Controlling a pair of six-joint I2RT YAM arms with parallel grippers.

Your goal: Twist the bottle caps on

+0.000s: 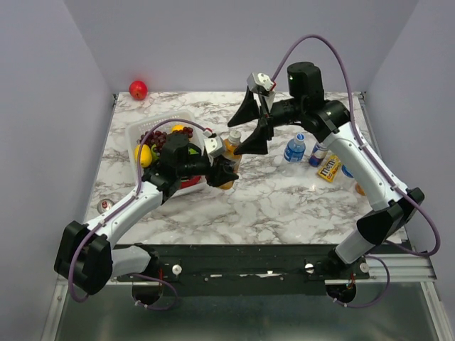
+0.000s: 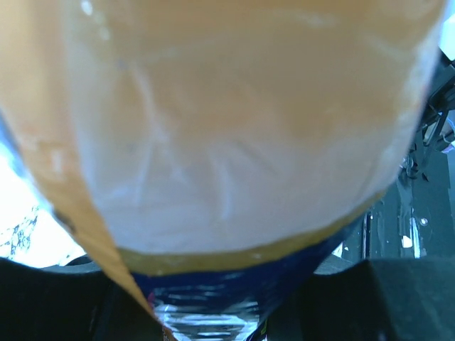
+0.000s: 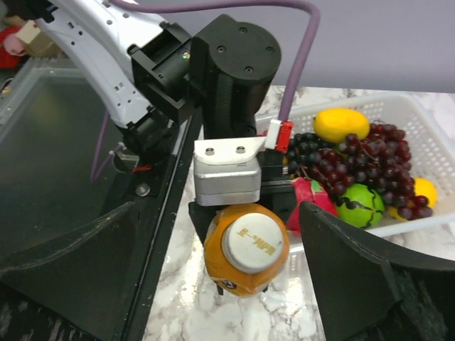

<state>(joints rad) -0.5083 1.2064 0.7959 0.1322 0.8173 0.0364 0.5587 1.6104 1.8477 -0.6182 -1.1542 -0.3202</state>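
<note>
Your L gripper point(image 1: 222, 172) is clamped on the orange drink bottle point(image 3: 231, 266) around its lower body and holds it off the table point(image 1: 284, 206), tilted so the neck points at the R arm. That looks deliberate: it gives the R side a straight line onto the top. L wrist cam is no help, since the bottle fills it and the pads aren't visible.

The R gripper point(image 1: 245, 129) is spread wide with nothing in it, one finger each side of the bottle top, neither touching. R wrist cam looks right down the axis. The white cap point(image 3: 250, 244) sits on the neck, centred btwn the fingers. Can't tell whether it's threaded tight or just resting there.

My read: you're at the grab-and-twist step for this bottle. Close onto the cap only, not the shoulder, and keep the axis lined up w/ the wrist roll or it'll cross-thread.

The rest are well to the R: the water bottle point(image 1: 294, 149) stands beside the drink can point(image 1: 318, 153) and the candy packet point(image 1: 328, 168). The fruit basket point(image 1: 135, 131) sits just behind the L arm, so mind it.
</note>
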